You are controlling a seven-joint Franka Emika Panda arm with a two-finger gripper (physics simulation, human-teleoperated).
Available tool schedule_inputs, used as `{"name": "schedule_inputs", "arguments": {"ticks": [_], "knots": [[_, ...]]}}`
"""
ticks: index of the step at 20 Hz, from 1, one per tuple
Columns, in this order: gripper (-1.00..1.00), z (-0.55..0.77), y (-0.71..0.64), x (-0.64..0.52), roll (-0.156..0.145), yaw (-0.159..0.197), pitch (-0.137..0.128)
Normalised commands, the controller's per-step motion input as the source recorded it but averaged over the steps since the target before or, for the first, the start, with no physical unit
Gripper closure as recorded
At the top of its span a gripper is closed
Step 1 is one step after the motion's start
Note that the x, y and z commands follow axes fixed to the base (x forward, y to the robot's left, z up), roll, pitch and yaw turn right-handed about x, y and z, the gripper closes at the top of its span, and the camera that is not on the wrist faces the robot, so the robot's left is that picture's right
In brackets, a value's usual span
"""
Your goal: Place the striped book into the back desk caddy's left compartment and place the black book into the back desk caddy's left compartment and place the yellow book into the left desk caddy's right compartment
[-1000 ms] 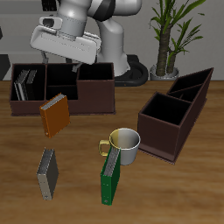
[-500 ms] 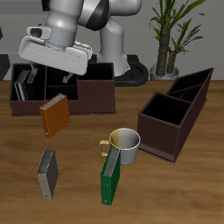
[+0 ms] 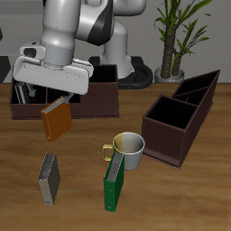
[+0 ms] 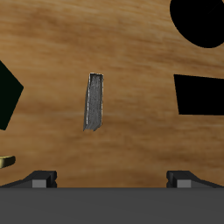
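My gripper [image 3: 47, 96] hangs open and empty above the table, just in front of the back desk caddy [image 3: 97, 99] and over the orange-yellow book [image 3: 56, 120], which lies on the wood. A dark grey book [image 3: 49, 178] lies nearer the table's front edge; in the wrist view it [image 4: 94, 101] sits between my spread fingertips [image 4: 41, 179], far below them. Dark and light books [image 3: 24, 87] stand in the back caddy's left compartment; I cannot tell their covers apart. The right desk caddy [image 3: 181, 120] stands apart, with nothing showing in its compartments.
A cream mug [image 3: 129, 149] stands mid-table with a green book [image 3: 114, 186] leaning beside it. A potted plant [image 3: 171, 36] stands at the back. Part of the green book [image 4: 7, 92] shows in the wrist view.
The gripper has swung from above the back caddy toward the table's front and lower, now over the orange-yellow book. It stays open. No object has moved.
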Motion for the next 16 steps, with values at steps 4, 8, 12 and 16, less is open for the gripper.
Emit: {"name": "schedule_inputs", "arguments": {"ticks": [4,8,12,16], "knots": [[-1.0,-0.29,0.12,0.55,0.173,-0.057,0.049],[-1.0,-0.17,-0.02,0.35,0.252,0.101,0.093],[-1.0,-0.03,-0.06,0.1,0.093,0.044,0.021],[-1.0,-0.06,-0.25,0.23,-0.099,0.0,-0.003]]}}
